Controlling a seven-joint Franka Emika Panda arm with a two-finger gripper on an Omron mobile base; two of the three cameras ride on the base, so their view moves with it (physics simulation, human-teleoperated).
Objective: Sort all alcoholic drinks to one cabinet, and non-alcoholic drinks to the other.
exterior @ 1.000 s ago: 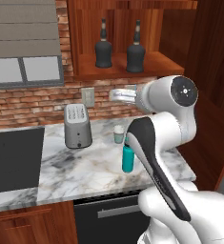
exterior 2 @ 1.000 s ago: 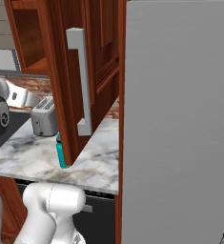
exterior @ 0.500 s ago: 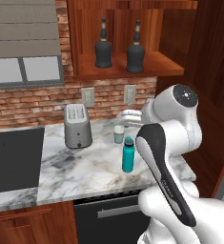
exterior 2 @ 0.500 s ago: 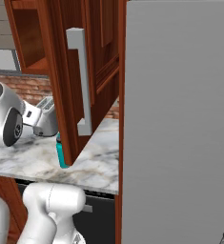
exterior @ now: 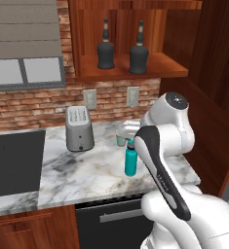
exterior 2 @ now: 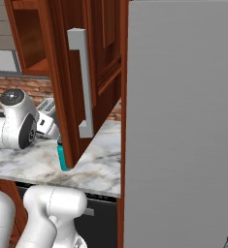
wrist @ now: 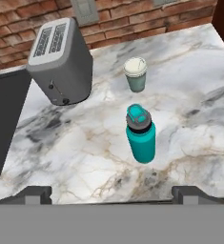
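Note:
Two black bottles (exterior: pixel 105 46) (exterior: pixel 139 44), the alcoholic drinks, stand on the shelf of the wide wooden wall cabinet (exterior: pixel 160 70). The non-alcoholic drinks stand on the marble counter: a teal bottle (wrist: pixel 142 136) with a teal and grey cap, upright, and behind it a pale green cup (wrist: pixel 135 74) with a white lid. My gripper (wrist: pixel 112 195) hovers above and in front of the teal bottle, open wide and empty, with its fingertips (wrist: pixel 35 194) far apart. From the left base, the hand (exterior: pixel 128 129) hangs just over the cup (exterior: pixel 120 140) and the teal bottle (exterior: pixel 131 162). The other cabinet is out of view.
A grey toaster (exterior: pixel 79 128) stands left of the cup by the brick wall. A dark sink (exterior: pixel 13 163) lies at the counter's left. An open wooden door with a grey handle (exterior 2: pixel 81 82) hangs over the counter's right part and hides half of the teal bottle (exterior 2: pixel 62 157).
The arm has folded down: the hand dropped from below the cabinet shelf to just above the cup and teal bottle. The jaws stayed open. The drinks have not moved.

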